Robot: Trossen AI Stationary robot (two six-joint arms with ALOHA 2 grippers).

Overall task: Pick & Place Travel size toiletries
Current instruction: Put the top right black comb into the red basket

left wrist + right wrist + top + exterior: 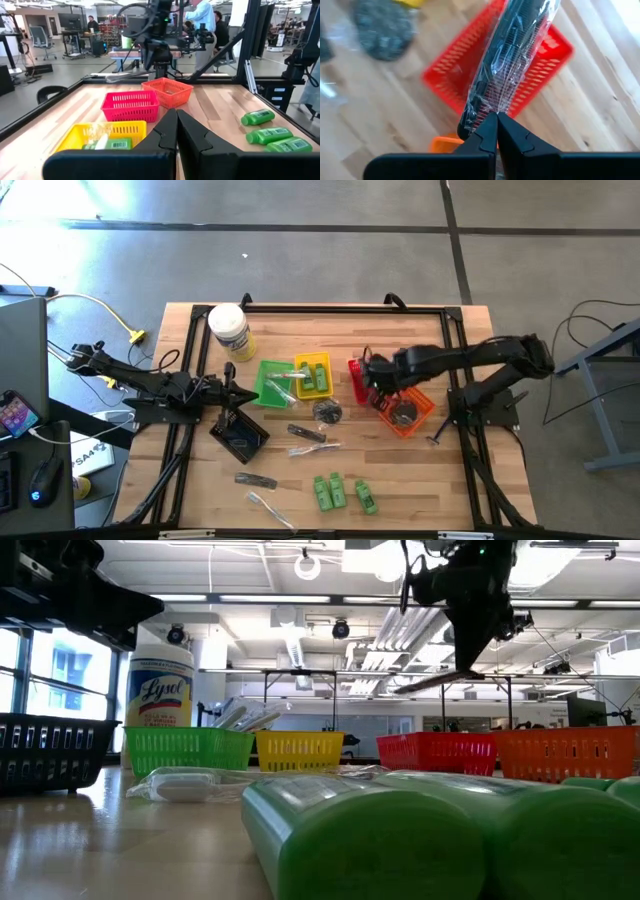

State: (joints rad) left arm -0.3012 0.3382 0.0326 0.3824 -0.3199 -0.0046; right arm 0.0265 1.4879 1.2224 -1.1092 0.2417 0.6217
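The right pincer (496, 131), clamped on a clear-wrapped black stick (512, 60), hangs over the red basket (470, 75); I judge placing comes next: lower, then release.

The left pincer (176, 131) waits shut.

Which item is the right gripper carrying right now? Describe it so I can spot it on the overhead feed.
Find the row of baskets mid-table and go to the red basket beside the orange basket. The right gripper is shut on a wrapped black stick above that red basket. It is the only item off the table: a slim black piece in crinkly clear wrap, unlike the green bottles at the near edge.
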